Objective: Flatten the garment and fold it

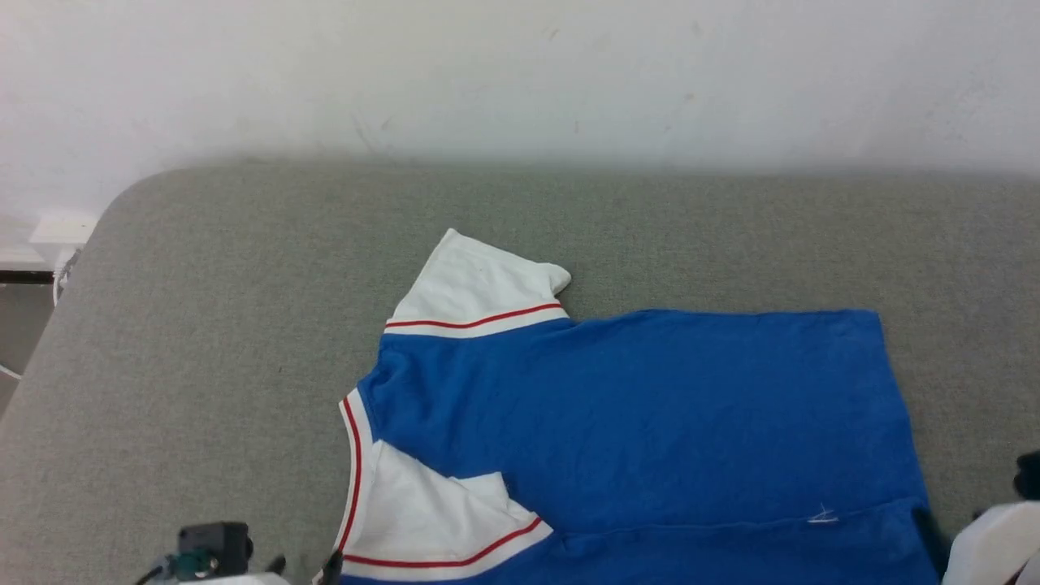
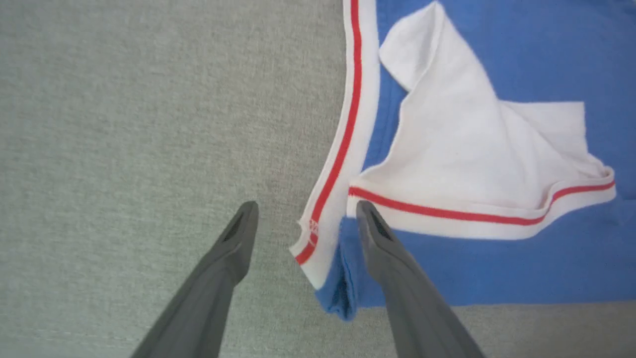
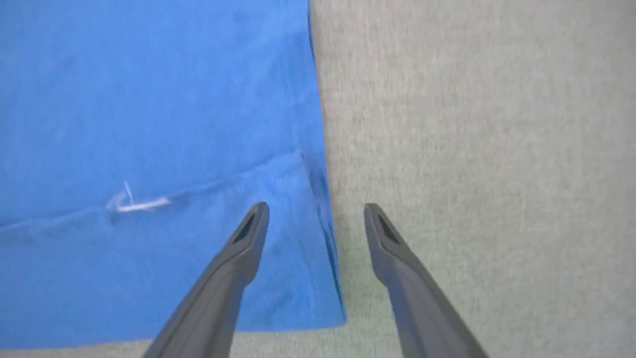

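Note:
The garment (image 1: 650, 414) lies spread on the grey padded surface (image 1: 227, 325), plain blue side up, with no print showing. Its collar (image 1: 354, 455) points left and its hem (image 1: 894, 390) right. The far white sleeve (image 1: 479, 284) lies flat. The near white sleeve (image 2: 472, 149) is folded over the blue body. A fold line (image 3: 198, 186) with a small white thread (image 3: 136, 201) runs near the front edge. My left gripper (image 2: 305, 209) is open, fingers straddling the collar end at the near shoulder. My right gripper (image 3: 315, 206) is open astride the hem edge near its front corner.
A white wall (image 1: 520, 73) rises behind the surface. The surface's rounded far-left corner (image 1: 122, 195) gives way to floor and a white box (image 1: 61, 227). Bare grey cloth lies left of the collar and beyond the shirt. My right forearm (image 1: 991, 540) shows at the lower right.

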